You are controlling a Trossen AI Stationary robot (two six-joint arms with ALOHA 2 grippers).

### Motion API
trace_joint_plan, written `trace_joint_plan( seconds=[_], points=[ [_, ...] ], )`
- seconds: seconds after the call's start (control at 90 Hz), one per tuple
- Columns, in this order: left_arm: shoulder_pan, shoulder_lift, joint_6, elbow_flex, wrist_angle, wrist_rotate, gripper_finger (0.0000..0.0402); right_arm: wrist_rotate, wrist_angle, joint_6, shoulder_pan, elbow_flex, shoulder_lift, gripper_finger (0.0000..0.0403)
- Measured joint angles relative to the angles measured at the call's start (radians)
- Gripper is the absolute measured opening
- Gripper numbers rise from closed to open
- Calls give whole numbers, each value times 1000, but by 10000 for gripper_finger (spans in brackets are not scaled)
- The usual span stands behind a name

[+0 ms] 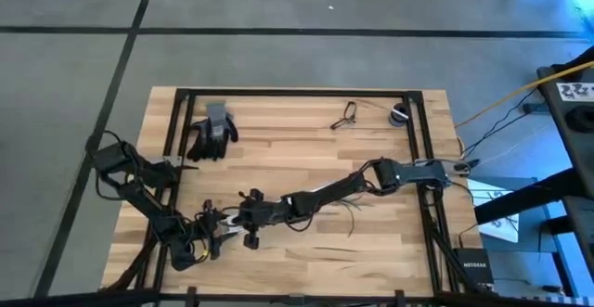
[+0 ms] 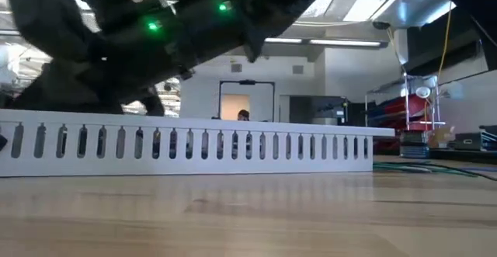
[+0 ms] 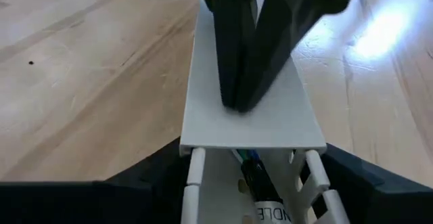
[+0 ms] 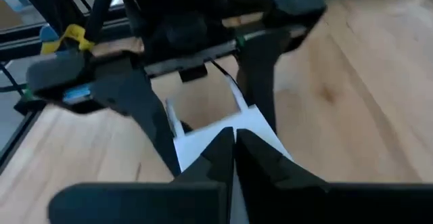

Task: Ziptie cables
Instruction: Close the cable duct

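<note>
Claws meeting on white slotted duct (image 3: pixel 250 126), label lettering partly hidden

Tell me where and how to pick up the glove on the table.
Pinch the glove at its grey cuff, coming straight down from above. It lies flat on the table, and the cuff forms a compact, uncluttered edge at its far end. The left end effector is likely nearer.
</note>
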Motion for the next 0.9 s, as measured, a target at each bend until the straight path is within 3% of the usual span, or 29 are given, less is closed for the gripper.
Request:
trace_joint_plan(
  seconds=[0.167, 0.3, 0.489, 0.767, 0.9],
  points=[
    [30, -4, 34, 2, -1, 58, 226, -2, -3, -22, 2, 4, 2, 5],
    [59, -19, 114, 11, -4, 162, 252, 0, -4, -35, 1, 3, 2, 5],
    [35, -151, 153, 10, -68, 267, 284, -6, 7, -35, 3, 4, 3, 5],
    [-74, -169, -55, 12, -199, 259, 276, -6, 9, -33, 4, 4, 3, 5],
    [-99, -128, -106, 12, -185, 153, 265, -4, 10, -33, 4, 4, 3, 5]
  ],
)
